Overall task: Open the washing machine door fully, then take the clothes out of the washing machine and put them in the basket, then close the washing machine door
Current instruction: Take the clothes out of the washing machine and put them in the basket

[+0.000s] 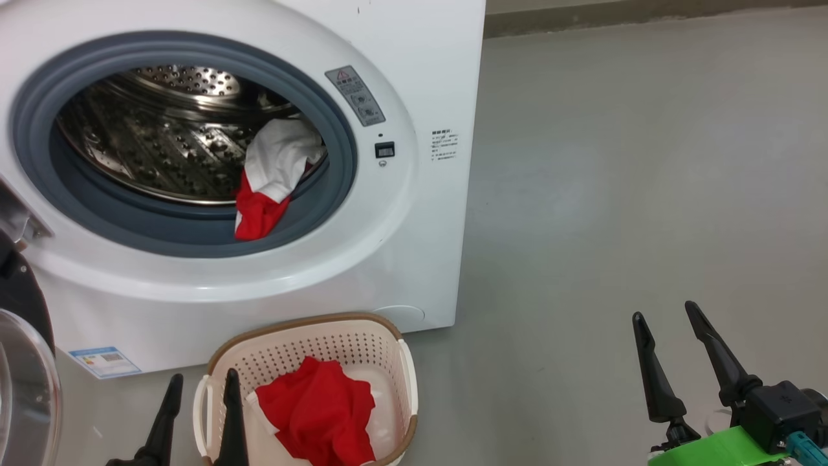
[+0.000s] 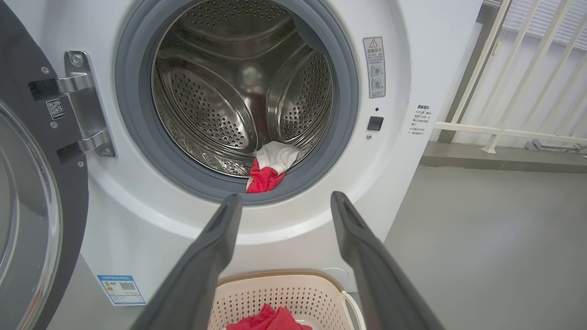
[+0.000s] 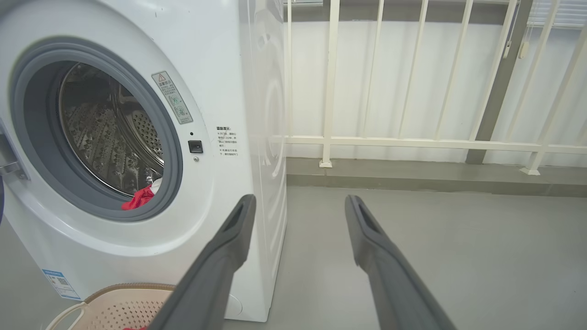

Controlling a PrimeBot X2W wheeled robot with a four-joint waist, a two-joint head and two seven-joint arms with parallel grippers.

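Jaws spread wide and empty, left gripper (image 1: pixel 204 373) and right gripper (image 1: pixel 664 310) hover well apart above the floor (image 1: pixel 614 162). Under the left one, basket (image 1: pixel 297 322) holds a red garment (image 1: pixel 317 408). Behind it stands the washer (image 1: pixel 414 65), door (image 2: pixel 27 206) swung open to the left, a second red-and-white garment (image 1: pixel 268 181) draped over the grey ring (image 1: pixel 162 226) at the drum's (image 1: pixel 149 149) mouth.

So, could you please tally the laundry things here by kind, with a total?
Washing machine: 1
Basket: 1
Red garments: 2, one inside the machine, another in the basket
Total: 4
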